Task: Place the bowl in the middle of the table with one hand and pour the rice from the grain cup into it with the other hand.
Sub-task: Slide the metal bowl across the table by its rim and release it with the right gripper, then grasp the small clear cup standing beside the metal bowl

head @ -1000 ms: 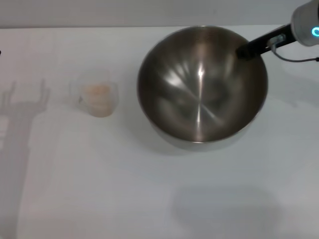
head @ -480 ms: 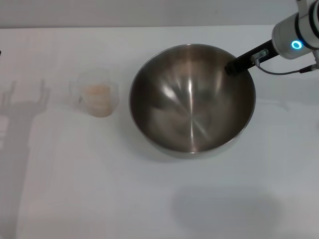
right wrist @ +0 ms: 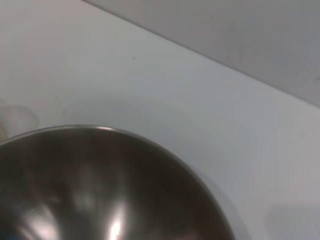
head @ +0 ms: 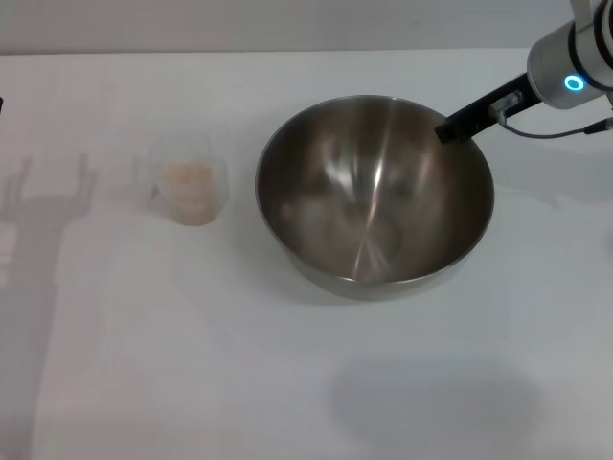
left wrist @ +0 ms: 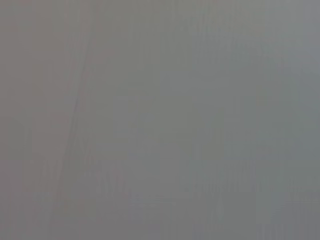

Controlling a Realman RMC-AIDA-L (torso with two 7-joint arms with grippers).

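Observation:
The steel bowl (head: 374,201) stands on the white table (head: 192,364), a little right of the middle. Its shiny inside also shows at the lower left of the right wrist view (right wrist: 90,185). My right gripper (head: 458,125) reaches in from the far right. One black finger lies over the bowl's far right rim and is letting go of it; the other finger is hidden behind the rim. The clear grain cup (head: 192,187) stands upright to the bowl's left with pale rice (head: 189,178) in it. My left gripper is out of view; the left wrist view shows only plain grey.
A shadow of the left hand falls on the table at the far left (head: 43,206). The table's back edge meets a grey wall (head: 287,24). A grey cable (head: 556,132) hangs by the right arm.
The bowl, which my right gripper is letting go of, has moved toward me and slightly left, and now sits lower and more level. The cup has not moved.

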